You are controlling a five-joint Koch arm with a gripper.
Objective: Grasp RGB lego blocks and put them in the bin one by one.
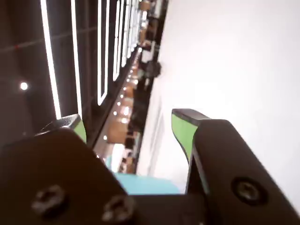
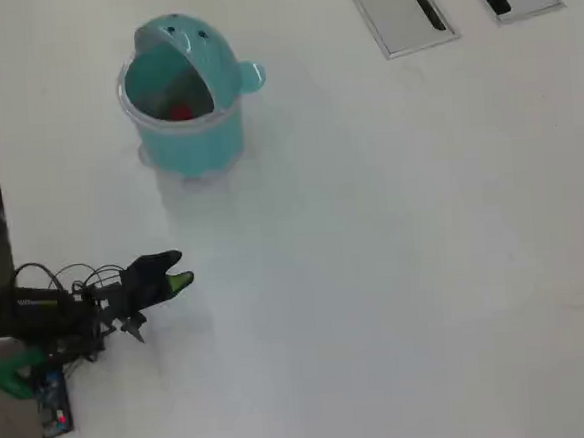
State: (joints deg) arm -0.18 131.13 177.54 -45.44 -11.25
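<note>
One red block (image 2: pixel 177 111) is showing in the bin (image 2: pixel 188 136); my fingers (image 1: pixel 183 129), parted and empty near the tabletop's left edge, are risking closing on nothing.

Overhead view: fixed high above, looking straight down on the white table (image 2: pixel 393 232); bin (image 2: pixel 183 96) upper left, arm below it.
Wrist view: rides close behind the gripper (image 1: pixel 129 124), tilted, facing over the table edge into the room.
Shared: gripper (image 2: pixel 180 272), table surface.
</note>
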